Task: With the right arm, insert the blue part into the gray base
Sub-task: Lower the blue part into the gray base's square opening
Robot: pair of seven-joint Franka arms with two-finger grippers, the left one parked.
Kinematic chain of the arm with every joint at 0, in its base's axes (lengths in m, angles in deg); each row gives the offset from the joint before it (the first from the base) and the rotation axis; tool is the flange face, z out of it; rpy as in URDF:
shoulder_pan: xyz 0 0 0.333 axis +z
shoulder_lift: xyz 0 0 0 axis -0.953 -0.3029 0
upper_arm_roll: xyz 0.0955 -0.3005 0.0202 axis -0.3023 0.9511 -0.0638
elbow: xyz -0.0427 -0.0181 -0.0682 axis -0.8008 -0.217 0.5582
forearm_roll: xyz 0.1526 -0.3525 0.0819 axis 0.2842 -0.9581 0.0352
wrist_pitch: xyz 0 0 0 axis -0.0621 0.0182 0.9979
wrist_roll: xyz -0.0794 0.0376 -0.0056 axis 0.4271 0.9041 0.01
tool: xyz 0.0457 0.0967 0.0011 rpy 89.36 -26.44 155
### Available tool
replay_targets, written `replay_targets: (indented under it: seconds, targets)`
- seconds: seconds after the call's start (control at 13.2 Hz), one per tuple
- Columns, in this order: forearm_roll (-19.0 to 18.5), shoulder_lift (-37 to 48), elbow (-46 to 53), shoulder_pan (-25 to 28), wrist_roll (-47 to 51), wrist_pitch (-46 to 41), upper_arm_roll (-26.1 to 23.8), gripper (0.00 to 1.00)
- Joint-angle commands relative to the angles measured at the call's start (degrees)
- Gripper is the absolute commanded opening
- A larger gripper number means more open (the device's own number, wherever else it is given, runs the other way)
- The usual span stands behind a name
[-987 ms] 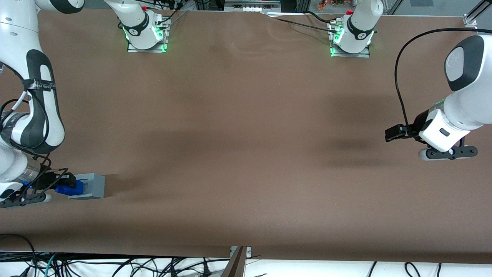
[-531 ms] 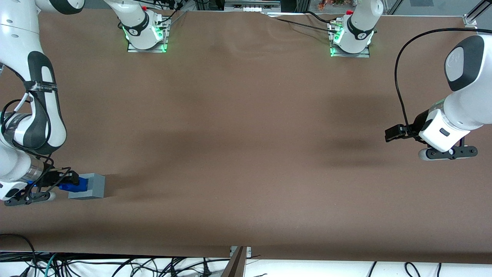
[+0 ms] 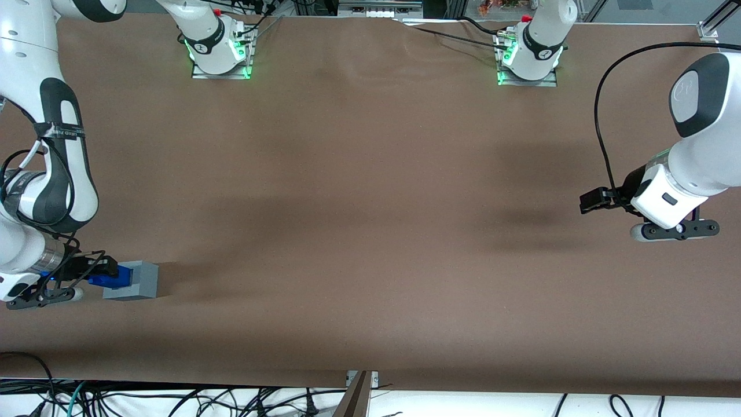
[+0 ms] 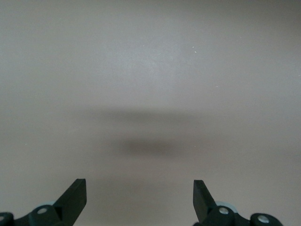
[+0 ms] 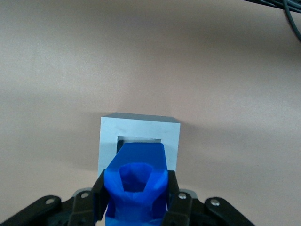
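The gray base (image 3: 134,280) sits on the brown table near the working arm's end, fairly close to the front camera. My right gripper (image 3: 106,273) hovers just above it, shut on the blue part (image 3: 110,281). In the right wrist view the blue part (image 5: 138,176) is clamped between both black fingers (image 5: 98,197), its forward end reaching over the square recess of the gray base (image 5: 140,132). Only a sliver of the recess shows past the blue part.
Brown cloth covers the table (image 3: 370,202). Two arm mounts with green lights (image 3: 220,58) (image 3: 527,63) stand along the table edge farthest from the front camera. Cables (image 3: 173,399) lie below the table's nearest edge.
The gripper with the blue part has barely moved, and the part still overlaps the gray base's top. The base has not moved.
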Motion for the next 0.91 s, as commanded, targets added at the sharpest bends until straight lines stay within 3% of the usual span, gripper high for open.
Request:
replay_targets:
  seconds: [0.0,0.83]
  targets:
    - [0.7,-0.9,-0.5,-0.6,-0.9,0.1,-0.6,0.30]
    - [1.6,-1.6,-1.0,0.0,0.2,-0.4,-0.8,0.30]
